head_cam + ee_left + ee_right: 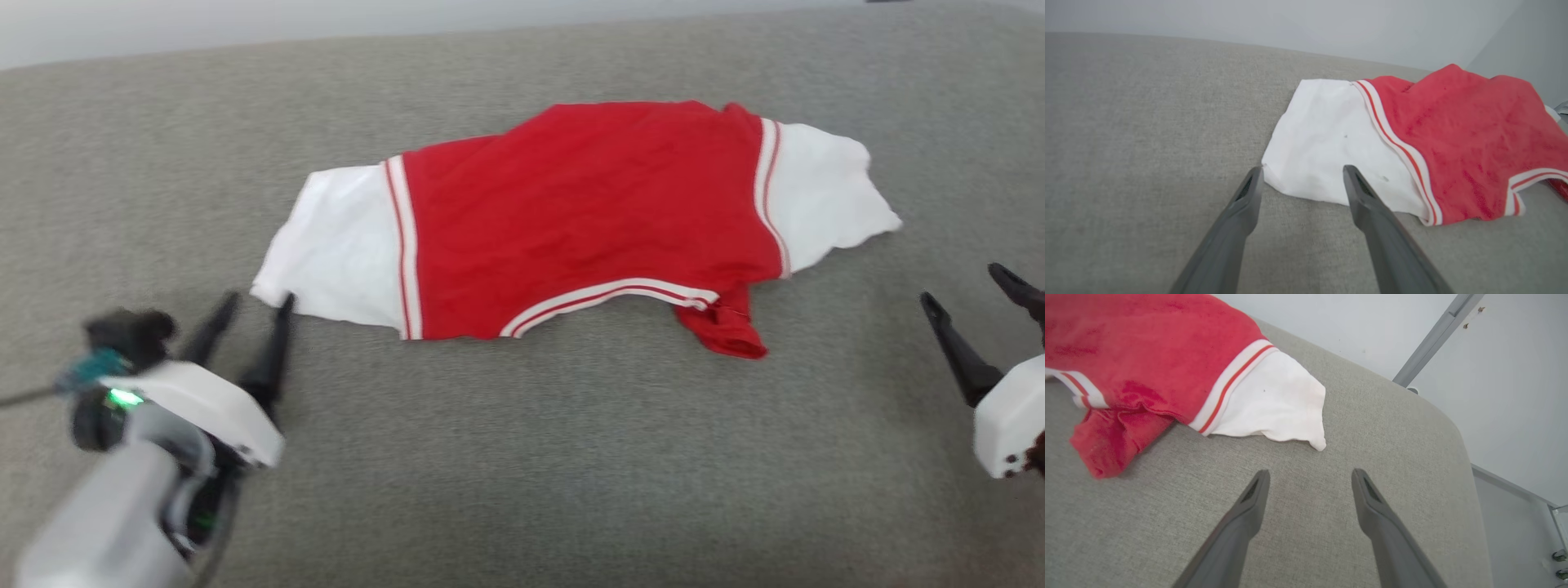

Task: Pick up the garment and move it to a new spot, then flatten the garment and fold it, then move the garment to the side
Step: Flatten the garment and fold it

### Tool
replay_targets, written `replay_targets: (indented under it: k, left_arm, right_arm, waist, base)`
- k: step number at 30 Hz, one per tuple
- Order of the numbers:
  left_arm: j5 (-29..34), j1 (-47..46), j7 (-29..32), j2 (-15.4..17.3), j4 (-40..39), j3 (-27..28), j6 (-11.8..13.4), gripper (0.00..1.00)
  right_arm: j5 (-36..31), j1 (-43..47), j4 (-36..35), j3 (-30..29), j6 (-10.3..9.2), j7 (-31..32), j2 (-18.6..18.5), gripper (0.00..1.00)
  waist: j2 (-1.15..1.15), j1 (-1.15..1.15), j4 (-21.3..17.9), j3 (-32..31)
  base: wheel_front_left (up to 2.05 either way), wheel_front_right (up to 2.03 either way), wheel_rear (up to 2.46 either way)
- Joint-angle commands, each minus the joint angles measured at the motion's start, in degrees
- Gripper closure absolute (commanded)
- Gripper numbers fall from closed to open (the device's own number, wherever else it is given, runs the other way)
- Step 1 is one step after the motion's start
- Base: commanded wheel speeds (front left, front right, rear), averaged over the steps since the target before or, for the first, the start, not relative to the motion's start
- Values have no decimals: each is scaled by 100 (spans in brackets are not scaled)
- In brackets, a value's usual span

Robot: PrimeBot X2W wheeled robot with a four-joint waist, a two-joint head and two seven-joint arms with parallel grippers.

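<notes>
Head view: L gripper (260,300) by garment (588,220)

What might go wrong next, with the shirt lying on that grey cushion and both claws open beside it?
1. The left gripper sits open at the corner of a white sleeve of the garment; pulling away might snag and ruck it.
2. A bunched red flap pokes out below the striped trim, so a fold may come out lopsided.
3. The right gripper is apart from the other sleeve; a lone pull from the left could skew the cloth.
</notes>
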Motion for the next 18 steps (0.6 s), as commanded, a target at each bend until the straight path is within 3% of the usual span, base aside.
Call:
replay_targets:
  k: [1, 3, 7, 8, 10, 18]
  left_arm:
    - [193, 189, -66, -137, -76, 69, 100, 0]
    - [543, 341, -86, -411, -372, 504, 299, 0]
    - [1486, 1141, -87, -1091, -1107, 1402, 373, 0]
    - [1486, 1141, -87, -1091, -1107, 1402, 373, 0]
    - [1984, 1403, -90, -1412, -1401, 1752, 372, 0]
    - [3220, 2061, -91, -2396, -1907, 2425, -182, 0]
  right_arm:
    - [100, -123, 11, 142, -3, 115, -193, 0]
    - [260, -218, 43, 349, -2, 280, -497, 0]
    - [533, -480, 106, 899, -3, 573, -1149, 0]
    - [533, -480, 106, 899, -3, 573, -1149, 0]
    - [719, -641, 163, 1179, -2, 684, -1403, 0]
    - [1395, -1401, 696, 2060, -3, 1234, -2061, 0]
  waist:
    - [0, 0, 166, -33]
    - [0, 0, 331, -34]
    - [0, 0, 652, -6]
    - [0, 0, 652, -6]
    - [0, 0, 816, 16]
    - [0, 0, 1342, 216]
  base:
    - [0, 0, 0]
    - [0, 0, 0]
    - [0, 0, 0]
    - [0, 0, 0]
    - [0, 0, 0]
    - [0, 0, 0]
